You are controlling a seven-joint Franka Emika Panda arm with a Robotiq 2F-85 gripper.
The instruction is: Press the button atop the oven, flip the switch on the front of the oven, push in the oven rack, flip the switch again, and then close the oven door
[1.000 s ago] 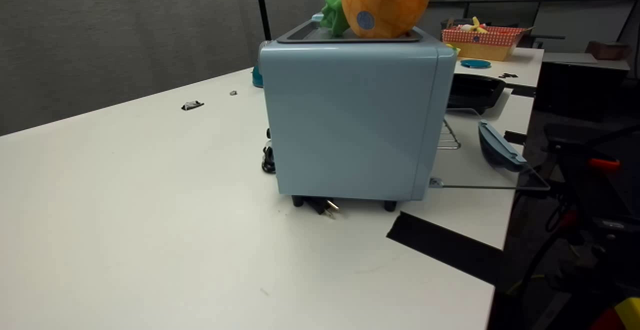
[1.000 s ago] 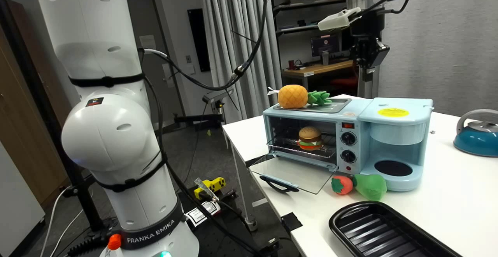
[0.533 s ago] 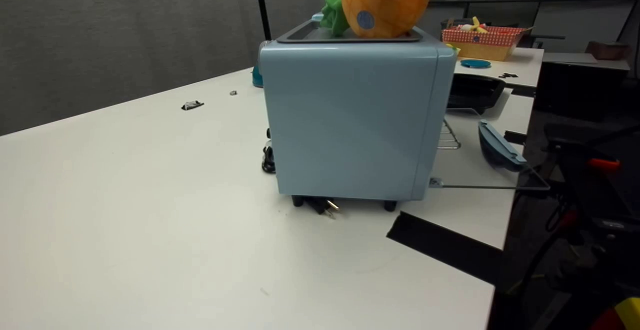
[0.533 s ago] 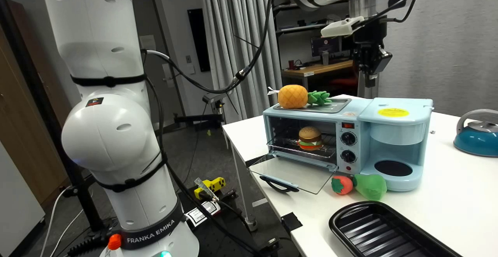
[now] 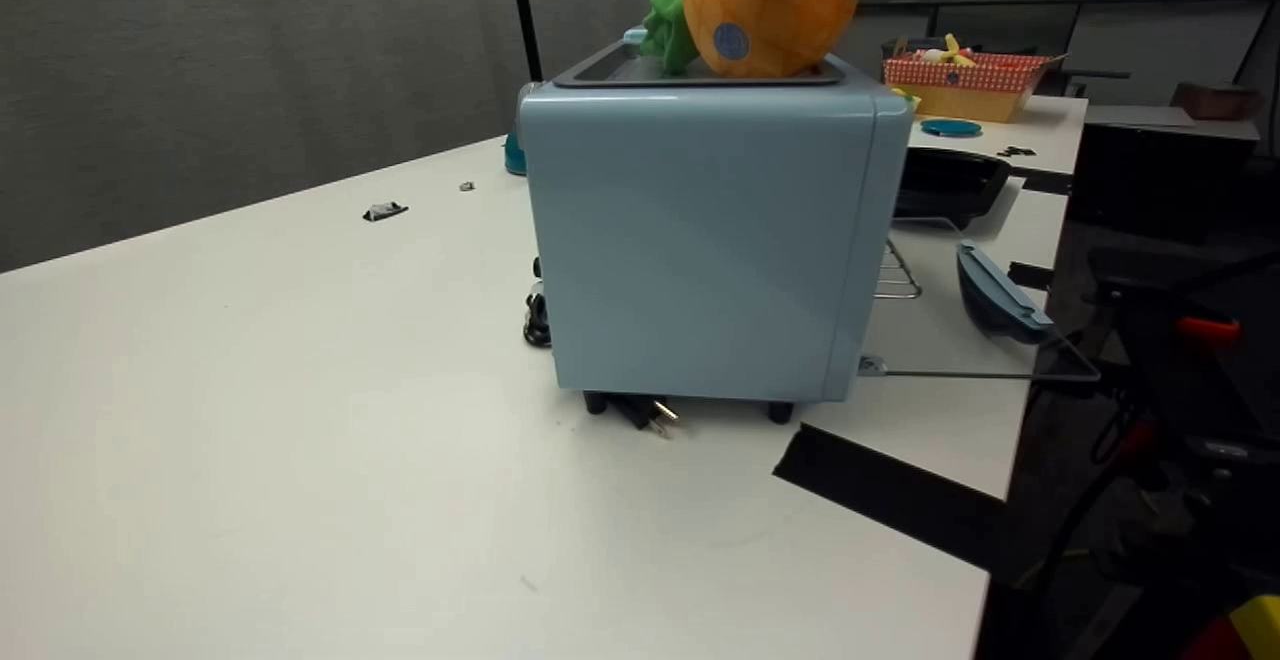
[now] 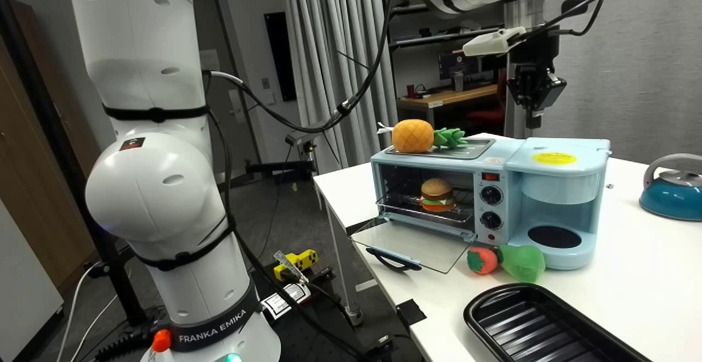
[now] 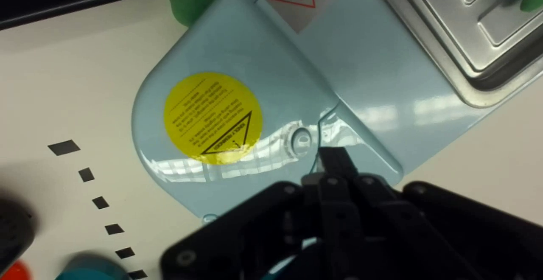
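Note:
The pale blue oven [image 6: 514, 156] stands on the white table, and its plain side [image 5: 700, 240] fills the middle of an exterior view. Its glass door [image 6: 419, 241] hangs open and flat, with a black handle [image 6: 396, 259]. The wire rack [image 6: 458, 219] sticks out a little and a toy burger [image 6: 437, 194] sits on it. A red switch [image 6: 490, 176] is above two black knobs. The round button [image 7: 301, 141] shows on the top in the wrist view. My gripper [image 6: 533, 122] is shut and empty above the oven's top; in the wrist view its fingertips [image 7: 336, 157] appear beside the button.
A plush pineapple [image 6: 412, 136] lies on the metal tray [image 6: 476, 149] atop the oven. A red plush [image 6: 482, 260] and a green plush [image 6: 521, 263] lie before it. A black ridged pan [image 6: 543, 318] is in front; a teal kettle [image 6: 672, 194] stands beyond.
My gripper has moved to the right and downward in an exterior view, closer to the oven's top. The oven, its door, rack and the burger have not moved.

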